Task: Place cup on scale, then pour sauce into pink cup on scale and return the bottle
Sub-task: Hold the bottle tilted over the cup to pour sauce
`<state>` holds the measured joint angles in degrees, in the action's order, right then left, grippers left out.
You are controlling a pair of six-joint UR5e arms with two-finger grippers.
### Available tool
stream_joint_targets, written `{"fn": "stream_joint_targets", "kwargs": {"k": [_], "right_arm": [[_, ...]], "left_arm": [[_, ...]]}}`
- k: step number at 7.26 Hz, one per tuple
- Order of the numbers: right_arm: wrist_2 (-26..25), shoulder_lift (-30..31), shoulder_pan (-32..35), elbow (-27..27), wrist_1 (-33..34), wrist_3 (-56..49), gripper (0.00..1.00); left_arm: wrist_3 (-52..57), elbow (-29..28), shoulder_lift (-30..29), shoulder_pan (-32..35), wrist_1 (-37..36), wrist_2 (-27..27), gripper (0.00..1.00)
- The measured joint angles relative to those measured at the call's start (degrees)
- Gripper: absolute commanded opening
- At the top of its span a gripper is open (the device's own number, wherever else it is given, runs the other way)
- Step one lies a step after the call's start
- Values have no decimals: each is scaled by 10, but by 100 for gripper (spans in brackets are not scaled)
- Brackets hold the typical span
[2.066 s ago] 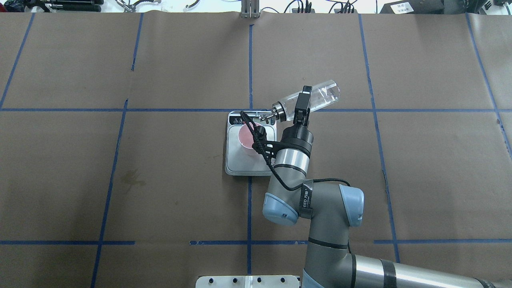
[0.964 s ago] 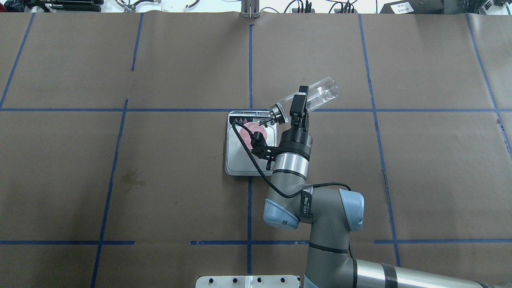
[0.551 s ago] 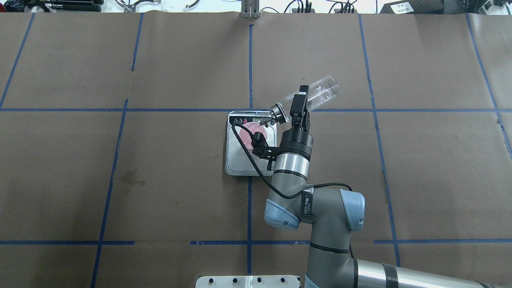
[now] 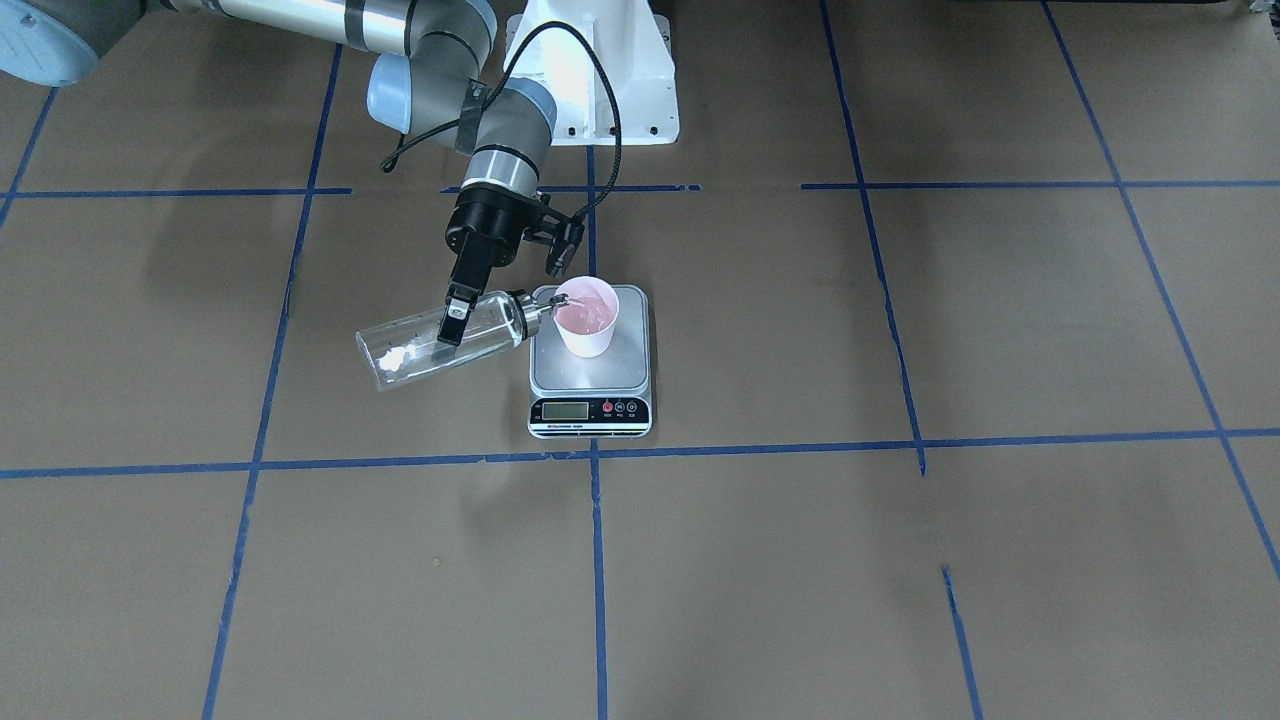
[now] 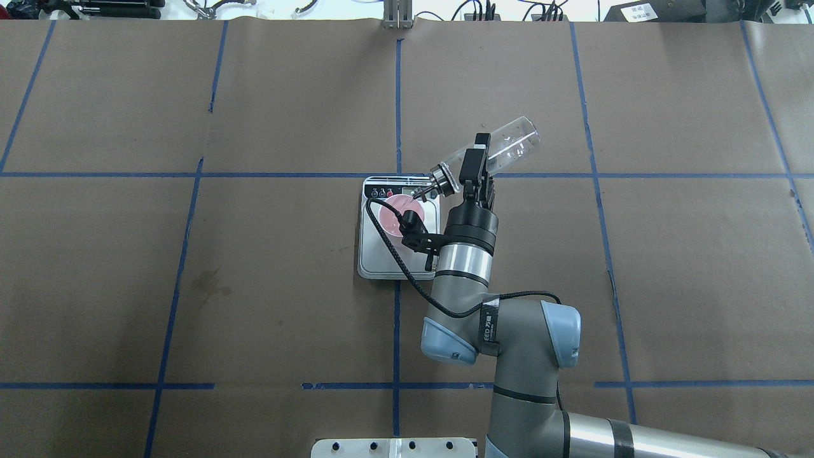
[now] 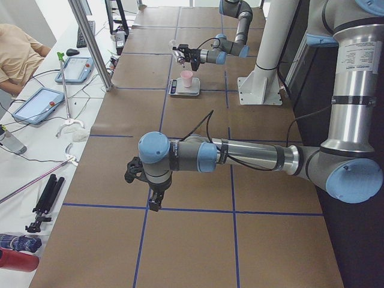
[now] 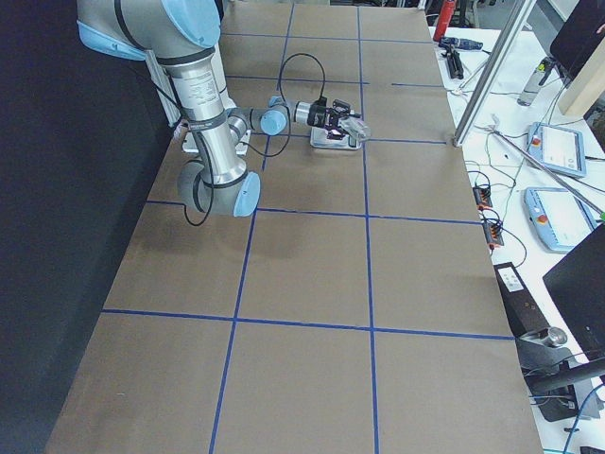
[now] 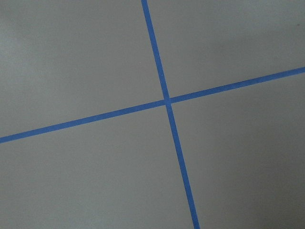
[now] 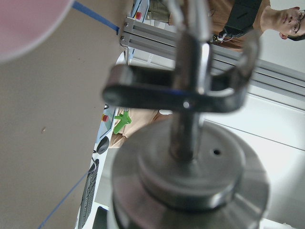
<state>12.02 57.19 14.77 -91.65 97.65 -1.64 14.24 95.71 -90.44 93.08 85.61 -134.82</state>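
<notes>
The pale pink cup (image 4: 588,318) stands on the steel scale (image 4: 590,378), near its back edge. My right gripper (image 4: 452,325) is shut on the clear glass bottle (image 4: 425,342), held tilted nearly flat with its silver spout (image 4: 535,315) at the cup's rim. Clear liquid lies in the cup. From overhead the bottle (image 5: 509,145) points down-left to the cup (image 5: 386,215) on the scale (image 5: 381,257), and the right gripper (image 5: 474,164) clamps its middle. The right wrist view shows the spout cap (image 9: 190,176) close up. My left gripper (image 6: 153,201) hangs high over bare table; I cannot tell its state.
The robot's white base (image 4: 590,70) stands behind the scale. Brown paper with blue tape lines (image 8: 164,100) covers the table. A metal post (image 5: 397,13) stands at the far edge. A side bench with tablets (image 6: 36,105) and a person lies beyond the table.
The right arm stayed nearly in place, keeping the spout at the cup's rim, and the bottle's base rose slightly. Over the last half second it has barely moved.
</notes>
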Motion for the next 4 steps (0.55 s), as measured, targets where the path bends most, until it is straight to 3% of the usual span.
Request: {"fn": "stream_joint_targets", "kwargs": {"k": [4], "right_arm": [[-7, 1, 0, 0, 0, -3, 0]], "left_arm": [[0, 0, 0, 0, 0, 0, 100]]}}
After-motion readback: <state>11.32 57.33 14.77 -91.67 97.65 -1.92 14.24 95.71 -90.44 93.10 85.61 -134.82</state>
